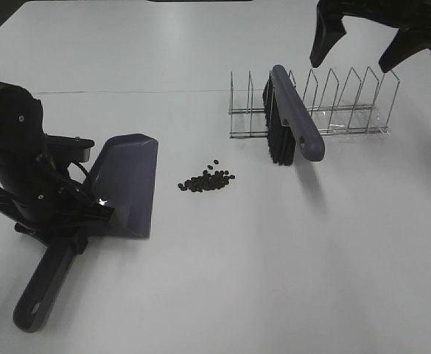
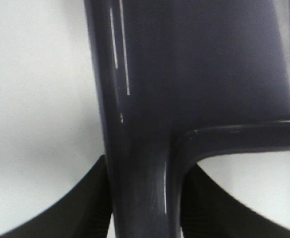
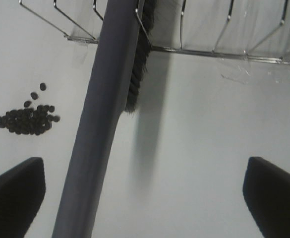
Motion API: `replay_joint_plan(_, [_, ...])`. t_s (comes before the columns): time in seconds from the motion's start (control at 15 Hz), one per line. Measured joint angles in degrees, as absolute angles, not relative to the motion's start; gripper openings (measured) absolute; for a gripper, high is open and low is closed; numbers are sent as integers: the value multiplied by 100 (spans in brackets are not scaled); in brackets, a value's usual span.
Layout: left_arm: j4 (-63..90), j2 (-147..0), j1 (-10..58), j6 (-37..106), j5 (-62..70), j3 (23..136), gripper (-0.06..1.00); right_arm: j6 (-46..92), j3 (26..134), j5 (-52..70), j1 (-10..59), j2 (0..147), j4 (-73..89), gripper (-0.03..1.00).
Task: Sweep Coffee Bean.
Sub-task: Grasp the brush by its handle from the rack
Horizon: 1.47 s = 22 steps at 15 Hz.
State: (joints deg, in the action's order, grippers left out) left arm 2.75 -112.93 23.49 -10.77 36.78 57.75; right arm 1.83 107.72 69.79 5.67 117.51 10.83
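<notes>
- Your left gripper (image 1: 74,225) is clamped on the purple dustpan (image 1: 130,181), right where the handle meets the pan. In the left wrist view its dark fingers (image 2: 60,218) press against both sides of that neck.
- The dustpan lies flat on the white worktop (image 1: 274,280) on the left side. Its handle points to the near edge and its wide mouth faces away from you.
- The coffee bean (image 1: 206,181) pile sits on the worktop just to the right of the dustpan, apart from it. It lies between the pan and the brush (image 1: 296,110). The right wrist view shows a tight cluster (image 3: 28,120) with a few stray beans at its edge.
- The brush stands in the left end of the wire rack (image 1: 340,99), tilted, with its black bristles (image 1: 278,136) downward. Its purple handle slants out toward the front.
- Your right gripper (image 1: 359,48) hangs above the rack's right half, spread wide and holding nothing. In the right wrist view its two fingers (image 3: 13,198) sit far apart, with the brush handle below and nearer the left one.
</notes>
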Motion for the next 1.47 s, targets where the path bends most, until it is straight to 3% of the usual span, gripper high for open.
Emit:
replay_joint_plan(0.33, [126, -11293, 2349, -1077, 3678, 5775, 35, 74, 11717, 6979, 1071, 12869, 917, 98])
replay_joint_plan(0.87, [34, -11293, 2349, -1077, 3787, 5775, 35, 46, 11728, 6984, 1100, 13373, 1054, 98])
replay_joint_plan(1.47, [34, -11287, 2349, -1077, 3782, 5775, 35, -206, 11734, 6297, 1100, 13992, 1077, 86])
